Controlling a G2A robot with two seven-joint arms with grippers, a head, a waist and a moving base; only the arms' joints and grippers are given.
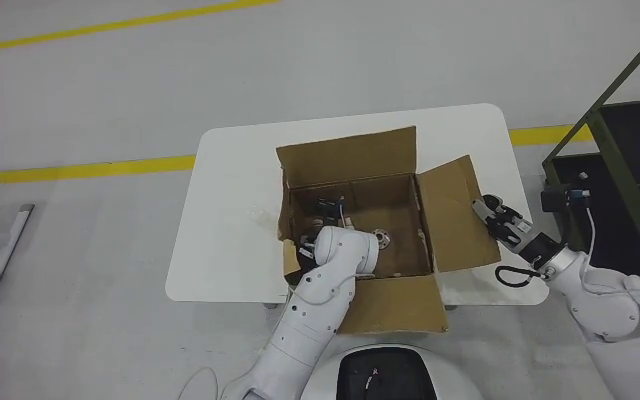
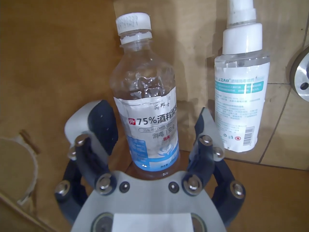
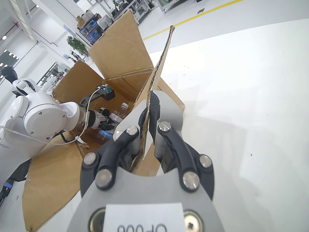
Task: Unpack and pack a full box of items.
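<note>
Straddling the clear white-capped plastic bottle [image 2: 144,102] in the brown cardboard box's [image 1: 350,160] corner, our left gripper's [image 2: 154,121] fingers [image 2: 103,121] stand spread, with a clear white-nozzled spray bottle [image 2: 241,97] just beside. Our right gripper [image 3: 150,112] pinches the box's side flap [image 3: 164,54] edge, the white table [image 1: 230,220] beyond.

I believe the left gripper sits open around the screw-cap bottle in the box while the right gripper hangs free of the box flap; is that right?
Not quite: the right gripper is shut on the box flap, as the right wrist view shows; the rest holds.
</note>
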